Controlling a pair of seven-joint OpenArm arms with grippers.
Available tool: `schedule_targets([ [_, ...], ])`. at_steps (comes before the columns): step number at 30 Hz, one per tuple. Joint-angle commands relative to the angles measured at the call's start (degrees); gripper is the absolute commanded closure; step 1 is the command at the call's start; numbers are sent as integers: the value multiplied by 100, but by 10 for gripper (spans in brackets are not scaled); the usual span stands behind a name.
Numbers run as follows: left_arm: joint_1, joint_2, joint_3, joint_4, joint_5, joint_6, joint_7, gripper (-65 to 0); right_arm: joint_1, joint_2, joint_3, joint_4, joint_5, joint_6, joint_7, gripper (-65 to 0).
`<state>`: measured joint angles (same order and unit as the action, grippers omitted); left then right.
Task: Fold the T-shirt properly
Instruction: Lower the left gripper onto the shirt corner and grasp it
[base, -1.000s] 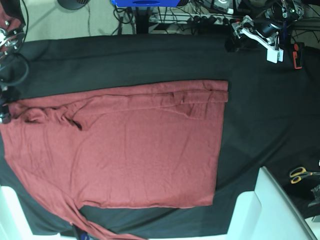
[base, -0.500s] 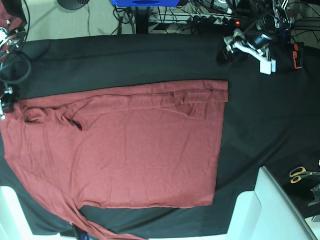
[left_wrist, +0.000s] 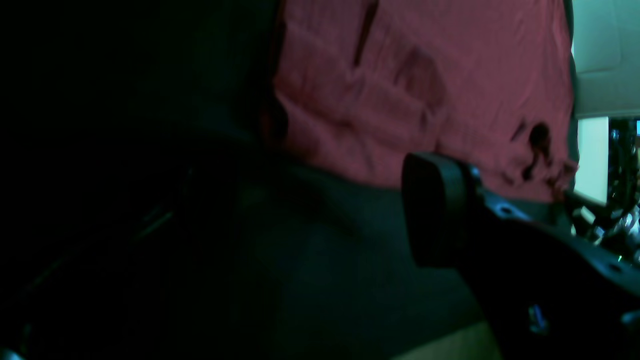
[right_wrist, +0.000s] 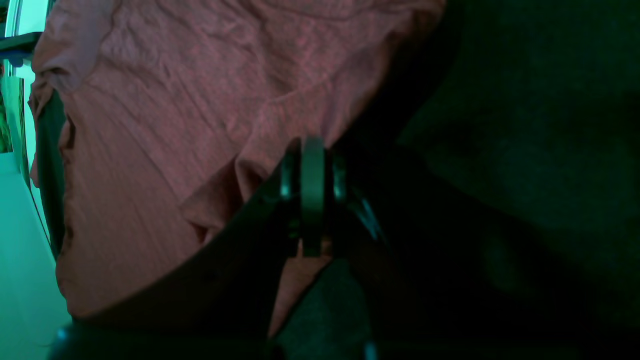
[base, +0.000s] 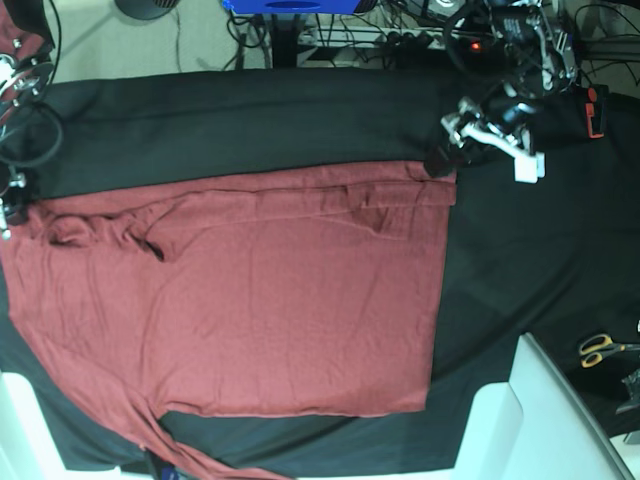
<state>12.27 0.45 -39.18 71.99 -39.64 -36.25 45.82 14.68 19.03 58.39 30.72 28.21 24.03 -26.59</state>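
- While the black cloth (base: 250, 120) covers the table, the T-shirt (base: 240, 310) lies spread flat across it.
- Left gripper (base: 440, 160) hangs at the shirt's far corner, jaws apart, holding nothing.
- Right gripper (right_wrist: 310, 195) is pinched together on the shirt's edge.
- Scissors (base: 600, 348) lie well apart.

I see the plain brick-red knit T-shirt (base: 250, 300) — no print — on a black cloth sheet (base: 530, 260); beside the sheet, yellow-handled scissors (base: 600, 349).
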Motion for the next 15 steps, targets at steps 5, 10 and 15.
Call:
schedule_targets([
  [5, -159, 91, 63, -47, 179, 359, 169, -489, 93, 176, 3, 71, 76, 80, 61, -5],
  [10, -361, 135, 63, -372, 179, 359, 169, -487, 93, 185, 3, 71, 76, 80, 61, -5],
  [15, -484, 144, 63, -610, 188, 359, 161, -484, 93, 185, 3, 71, 76, 80, 61, -5],
])
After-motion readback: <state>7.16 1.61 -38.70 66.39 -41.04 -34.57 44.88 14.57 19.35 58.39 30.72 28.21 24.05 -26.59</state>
